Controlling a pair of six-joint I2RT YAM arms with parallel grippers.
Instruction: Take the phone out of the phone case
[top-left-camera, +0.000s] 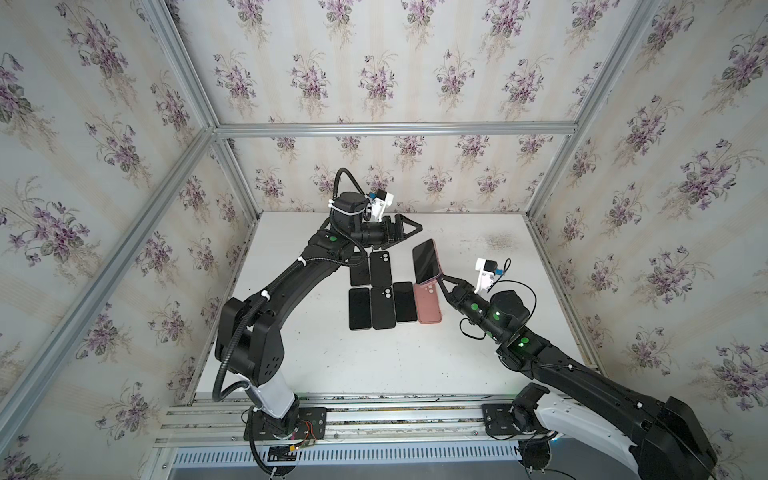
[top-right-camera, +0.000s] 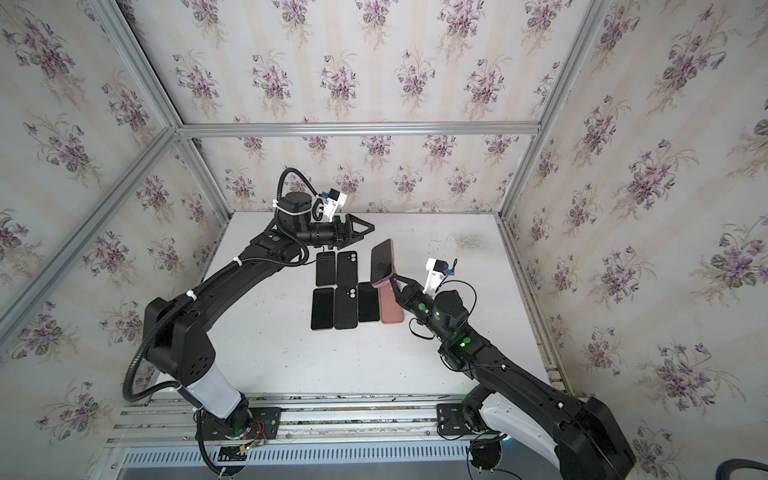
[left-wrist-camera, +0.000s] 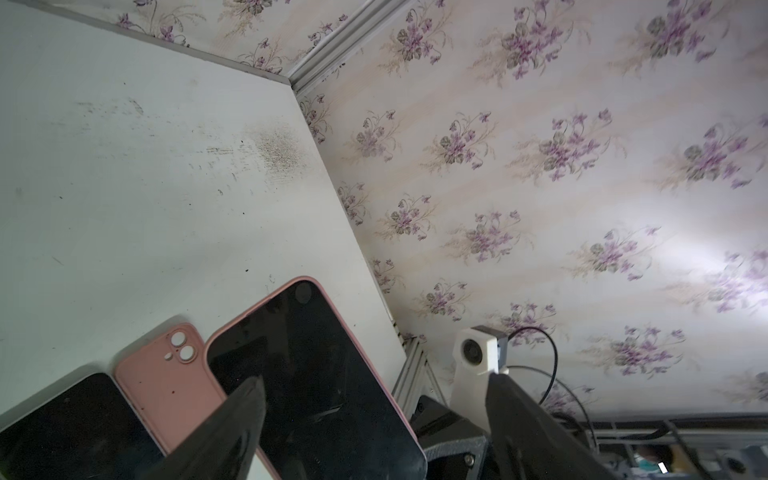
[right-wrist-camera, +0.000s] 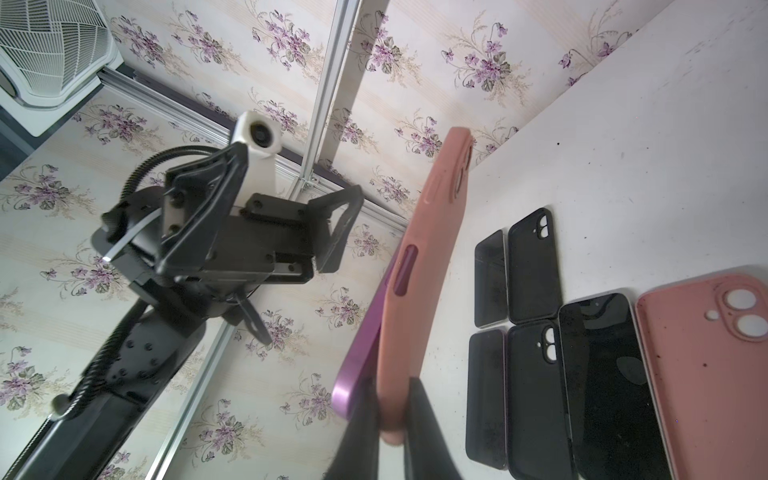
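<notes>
Clenched in the right gripper by its lower end: the pink phone case, upright above the table, purple phone lifted out at a bottom corner. Nearby, spread wide and empty, the left gripper. Probably soft, bendy silicone around a stiff, slick, breakable slab; best pinched at the phone's exposed edge.

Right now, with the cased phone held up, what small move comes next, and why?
Probably bring the open left gripper to the freed lower corner of the purple phone and close on it. The right gripper is shut on the lower end of the pink case, holding it up off the table, and the phone's lower corner already stands clear of the case.
</notes>
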